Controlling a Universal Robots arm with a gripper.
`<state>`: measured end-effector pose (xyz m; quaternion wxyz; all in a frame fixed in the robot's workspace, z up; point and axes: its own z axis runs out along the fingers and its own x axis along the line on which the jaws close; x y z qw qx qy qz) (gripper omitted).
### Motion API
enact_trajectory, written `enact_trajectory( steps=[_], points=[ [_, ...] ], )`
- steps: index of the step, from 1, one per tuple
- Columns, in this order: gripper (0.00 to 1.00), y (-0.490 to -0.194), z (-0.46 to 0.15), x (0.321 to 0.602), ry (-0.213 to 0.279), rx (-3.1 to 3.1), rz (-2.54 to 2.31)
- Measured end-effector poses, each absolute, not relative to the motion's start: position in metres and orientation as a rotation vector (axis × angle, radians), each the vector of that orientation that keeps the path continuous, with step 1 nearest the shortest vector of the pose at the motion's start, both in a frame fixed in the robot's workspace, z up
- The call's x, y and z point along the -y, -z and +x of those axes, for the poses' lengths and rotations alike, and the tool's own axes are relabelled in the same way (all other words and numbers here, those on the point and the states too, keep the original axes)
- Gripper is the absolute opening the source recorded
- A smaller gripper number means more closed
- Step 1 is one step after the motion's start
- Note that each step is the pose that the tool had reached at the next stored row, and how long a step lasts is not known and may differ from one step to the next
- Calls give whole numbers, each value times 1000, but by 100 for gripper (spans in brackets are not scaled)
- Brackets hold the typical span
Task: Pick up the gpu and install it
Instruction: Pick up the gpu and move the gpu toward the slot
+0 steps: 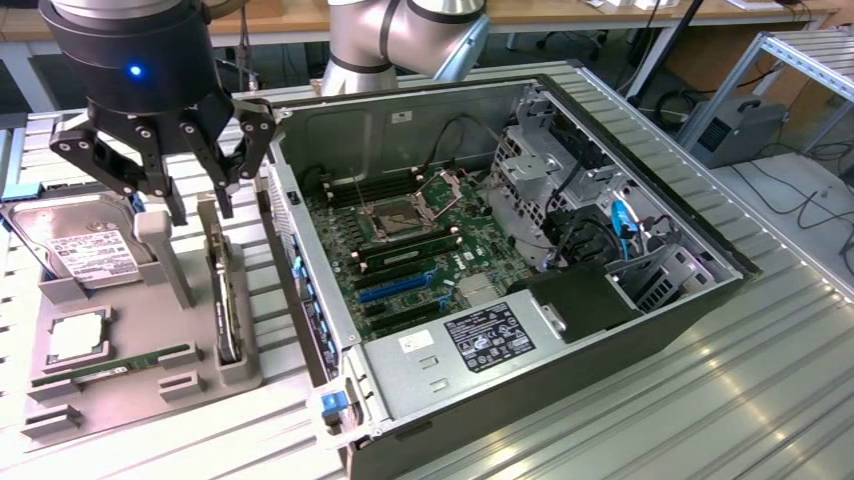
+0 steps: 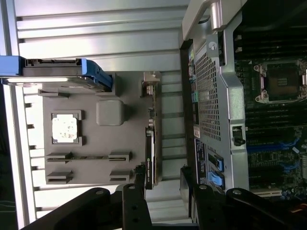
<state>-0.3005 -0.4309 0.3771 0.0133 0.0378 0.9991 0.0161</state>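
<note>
The gpu [image 1: 224, 290] stands on its long edge in a slot of the grey parts holder [image 1: 134, 400], at the exterior view's left beside the open computer case [image 1: 561, 330]. In the wrist view the gpu [image 2: 151, 143] appears edge-on as a thin dark card with a metal end. My gripper [image 1: 187, 190] hangs just above the card's far end, open, with nothing between its black fingers [image 1: 150, 175]. From the wrist, my gripper [image 2: 165, 211] has the card lying roughly in line with the gap between its fingers [image 2: 134, 206].
The holder [image 2: 96, 158] also carries a hard drive [image 1: 80, 250], a processor chip [image 1: 78, 335], a memory stick [image 1: 114, 368] and a grey upright post [image 1: 154, 245]. The case's motherboard [image 1: 414, 250] lies exposed, with the case wall [image 2: 216, 96] close beside the card.
</note>
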Motion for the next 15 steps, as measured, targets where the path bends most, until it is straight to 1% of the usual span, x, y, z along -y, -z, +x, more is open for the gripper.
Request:
enact_trajectory(
  steps=[15],
  points=[
    [42,-374,-301,431,-49,-3112,118]
  ],
)
